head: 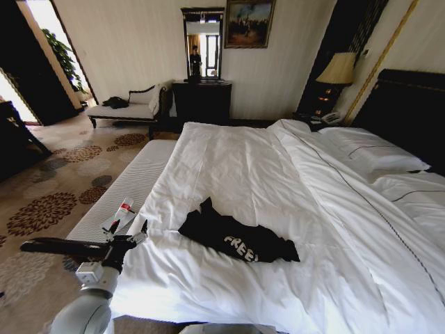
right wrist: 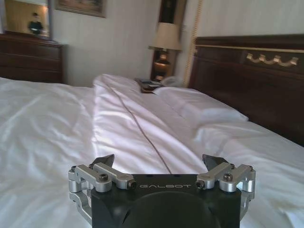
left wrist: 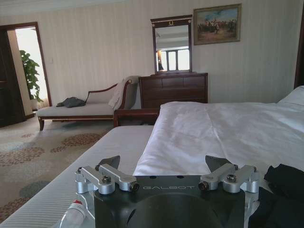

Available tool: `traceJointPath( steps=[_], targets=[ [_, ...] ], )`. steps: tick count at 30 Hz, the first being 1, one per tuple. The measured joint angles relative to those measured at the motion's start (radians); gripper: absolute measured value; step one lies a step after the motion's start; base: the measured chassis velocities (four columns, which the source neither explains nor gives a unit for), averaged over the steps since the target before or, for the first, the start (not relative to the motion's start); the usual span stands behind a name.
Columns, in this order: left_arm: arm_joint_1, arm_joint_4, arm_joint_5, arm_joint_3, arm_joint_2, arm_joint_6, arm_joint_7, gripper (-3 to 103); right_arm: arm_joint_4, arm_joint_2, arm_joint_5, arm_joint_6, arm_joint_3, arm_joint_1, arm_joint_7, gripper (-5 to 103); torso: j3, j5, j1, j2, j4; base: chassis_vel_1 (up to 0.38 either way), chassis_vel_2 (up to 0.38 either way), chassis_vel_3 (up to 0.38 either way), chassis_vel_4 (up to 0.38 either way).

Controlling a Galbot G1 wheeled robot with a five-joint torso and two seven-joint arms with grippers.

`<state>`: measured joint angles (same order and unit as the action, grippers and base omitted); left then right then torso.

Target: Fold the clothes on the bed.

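We are reading white "FREE" lettering on the crumpled black T-shirt (head: 236, 240), which is lying on the white duvet (head: 278, 181). We are also reading the brand "GALBOT" on the body of the left gripper (left wrist: 168, 167) and again on the right gripper (right wrist: 161, 166).

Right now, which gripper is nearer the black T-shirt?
Left. The left gripper hovers open beside the black T-shirt; the right gripper is open over bare duvet.
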<state>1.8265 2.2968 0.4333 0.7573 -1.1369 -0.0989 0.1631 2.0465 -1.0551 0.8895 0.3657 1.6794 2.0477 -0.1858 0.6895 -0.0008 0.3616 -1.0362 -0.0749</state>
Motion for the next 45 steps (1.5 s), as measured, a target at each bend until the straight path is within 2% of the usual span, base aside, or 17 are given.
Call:
traceJointPath(
  steps=[4, 12, 14, 18, 20, 23, 25, 29, 30, 31, 33, 35, 38, 39, 41, 43, 45],
  targets=[
    [0.015, 0.000, -0.003, -0.001, -0.011, 0.020, -0.018, 100, 0.020, 0.135, 0.064, 0.049, -0.049, -0.014, -0.004, 100, 0.000, 0.0003, 0.000, 0.000, -0.0004, 0.000, 0.000, 0.000, 0.000],
    [0.015, 0.003, -0.008, -0.012, -0.010, 0.027, -0.036, 100, 0.054, 0.289, 0.118, 0.061, -0.194, -0.014, -0.023, 100, 0.000, 0.0003, 0.000, 0.000, -0.0010, 0.000, 0.000, 0.000, 0.000],
    [0.016, 0.003, -0.009, -0.015, -0.008, 0.027, -0.038, 100, 0.049, 0.311, 0.122, 0.059, -0.218, -0.020, -0.016, 100, 0.000, 0.0002, 0.000, 0.000, -0.0007, 0.000, 0.000, 0.000, 0.000],
    [0.022, -0.009, -0.011, -0.037, 0.021, 0.028, -0.047, 100, -0.005, 0.441, 0.126, 0.057, -0.340, -0.055, -0.005, 100, 0.000, 0.0004, 0.000, 0.000, -0.0004, 0.000, 0.000, 0.000, 0.000],
    [0.021, -0.013, -0.012, -0.042, 0.028, 0.028, -0.048, 100, -0.018, 0.465, 0.125, 0.051, -0.360, -0.060, -0.007, 100, 0.000, 0.0003, 0.000, 0.000, -0.0005, 0.000, 0.000, 0.000, 0.000],
    [0.012, -0.017, -0.016, -0.069, 0.052, 0.027, -0.049, 100, -0.083, 0.561, 0.124, 0.010, -0.453, -0.085, -0.033, 101, 0.000, 0.0001, 0.000, 0.000, -0.0006, 0.000, 0.000, 0.000, 0.000],
    [0.005, -0.019, -0.019, -0.094, 0.067, 0.026, -0.049, 100, -0.119, 0.617, 0.169, 0.019, -0.508, -0.107, -0.050, 90, 0.000, 0.0002, 0.000, 0.000, -0.0004, 0.000, 0.000, 0.000, 0.000],
    [-0.028, -0.040, -0.022, -0.155, 0.104, 0.026, -0.049, 100, -0.148, 0.652, 0.274, 0.082, -0.555, -0.119, -0.061, 99, 0.000, 0.0003, 0.000, 0.000, -0.0004, 0.000, 0.000, 0.000, 0.000],
    [-0.028, -0.040, -0.022, -0.155, 0.104, 0.026, -0.049, 100, -0.148, 0.652, 0.274, 0.082, -0.555, -0.119, -0.061, 99, 0.000, 0.0003, 0.000, 0.000, -0.0004, 0.000, 0.000, 0.000, 0.000],
    [-0.040, -0.052, -0.029, -0.179, 0.118, 0.034, -0.050, 100, -0.157, 0.656, 0.316, 0.110, -0.578, -0.129, -0.065, 100, 0.000, 0.0001, 0.000, 0.000, -0.0015, 0.000, 0.000, 0.000, 0.000],
    [-0.048, -0.072, -0.051, -0.215, 0.136, 0.054, -0.053, 100, -0.168, 0.660, 0.392, 0.174, -0.650, -0.183, -0.070, 100, 0.000, 0.0004, 0.000, 0.000, -0.0014, 0.000, 0.000, 0.000, 0.000],
    [-0.048, -0.074, -0.053, -0.219, 0.138, 0.056, -0.053, 100, -0.171, 0.661, 0.401, 0.182, -0.668, -0.197, -0.072, 100, 0.000, 0.0003, 0.000, 0.000, -0.0014, 0.000, 0.000, 0.000, 0.000],
    [-0.035, -0.078, -0.072, -0.233, 0.131, 0.067, -0.056, 100, -0.206, 0.668, 0.420, 0.209, -0.855, -0.345, -0.075, 100, 0.000, 0.0001, 0.000, 0.000, -0.0006, 0.000, 0.000, 0.000, 0.000],
    [-0.035, -0.078, -0.072, -0.233, 0.131, 0.067, -0.056, 100, -0.206, 0.668, 0.420, 0.209, -0.855, -0.345, -0.075, 100, 0.000, 0.0001, 0.000, 0.000, -0.0006, 0.000, 0.000, 0.000, 0.000],
    [-0.025, -0.069, -0.074, -0.228, 0.120, 0.069, -0.055, 100, -0.260, 0.652, 0.445, 0.228, -1.084, -0.581, -0.067, 100, 0.000, -0.0001, 0.000, 0.000, -0.0002, 0.000, 0.000, 0.000, 0.000],
    [-0.018, -0.058, -0.068, -0.212, 0.116, 0.068, -0.052, 100, -0.302, 0.626, 0.459, 0.240, -1.214, -0.727, -0.060, 100, 0.000, 0.0005, 0.000, 0.000, -0.0005, 0.000, 0.000, 0.000, 0.000],
    [-0.014, -0.053, -0.063, -0.204, 0.113, 0.067, -0.052, 100, -0.315, 0.617, 0.460, 0.242, -1.245, -0.770, -0.058, 100, 0.000, 0.0007, 0.000, 0.000, -0.0007, 0.000, 0.000, 0.000, 0.000]
  ],
)
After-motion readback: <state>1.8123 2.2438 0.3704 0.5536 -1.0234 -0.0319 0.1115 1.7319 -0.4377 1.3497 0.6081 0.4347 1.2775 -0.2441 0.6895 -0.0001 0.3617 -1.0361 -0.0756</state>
